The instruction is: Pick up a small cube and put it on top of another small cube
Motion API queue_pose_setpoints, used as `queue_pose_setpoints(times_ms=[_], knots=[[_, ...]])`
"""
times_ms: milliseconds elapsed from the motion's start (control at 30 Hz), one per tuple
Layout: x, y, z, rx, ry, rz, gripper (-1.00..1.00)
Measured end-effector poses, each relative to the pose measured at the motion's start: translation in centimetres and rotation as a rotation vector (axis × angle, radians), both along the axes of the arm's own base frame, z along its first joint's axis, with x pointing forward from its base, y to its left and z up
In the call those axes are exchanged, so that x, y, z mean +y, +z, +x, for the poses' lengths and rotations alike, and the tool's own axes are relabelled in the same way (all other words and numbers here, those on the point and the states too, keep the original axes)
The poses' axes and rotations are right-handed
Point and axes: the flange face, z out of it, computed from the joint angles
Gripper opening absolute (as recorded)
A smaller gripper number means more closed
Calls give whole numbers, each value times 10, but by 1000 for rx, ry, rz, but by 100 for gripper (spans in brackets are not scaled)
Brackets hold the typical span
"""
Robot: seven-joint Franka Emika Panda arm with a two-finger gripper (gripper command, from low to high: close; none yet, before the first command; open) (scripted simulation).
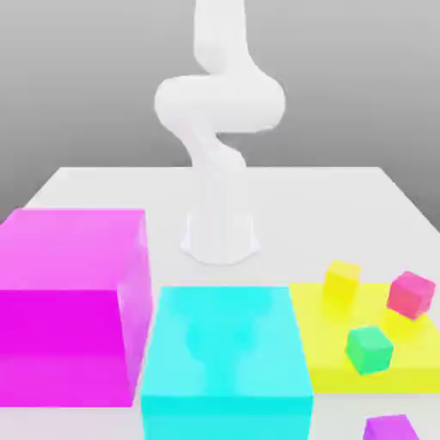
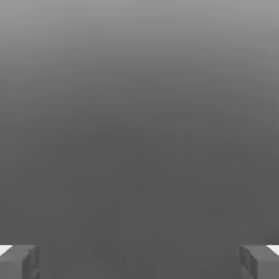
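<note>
Tabletop (image 1: 103, 185): white, carrying all items.
Magenta block (image 1: 69, 301), cyan block (image 1: 225, 361), yellow slab (image 1: 344, 369): obstacles.
Hand (image 2: 139, 264): fingers (image 2: 19, 261) spread wide, nothing between them.
Purple cube (image 1: 391, 427): near edge, just beyond the slab, slightly skewed; equal sides, no long axis.
Advice: square the fingers to opposite faces, descend vertically.

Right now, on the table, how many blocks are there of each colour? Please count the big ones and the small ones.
Big magenta block: 1
Big cyan block: 1
Flat yellow block: 1
Small yellow cube: 1
Small pink-red cube: 1
Small green cube: 1
Small purple cube: 1
Total: 7
</note>
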Motion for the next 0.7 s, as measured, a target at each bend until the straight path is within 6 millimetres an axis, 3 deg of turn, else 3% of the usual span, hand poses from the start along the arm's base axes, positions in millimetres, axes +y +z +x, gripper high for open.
queue_pose_setpoints(times_ms=[167, 367, 533, 700], knots=[[30, -62, 60, 124, -2, -39, 0], [66, -147, 114, 263, 12, -72, 0], [97, -225, 145, 376, 35, -86, 0], [132, -308, 159, 488, 71, -89, 0]])
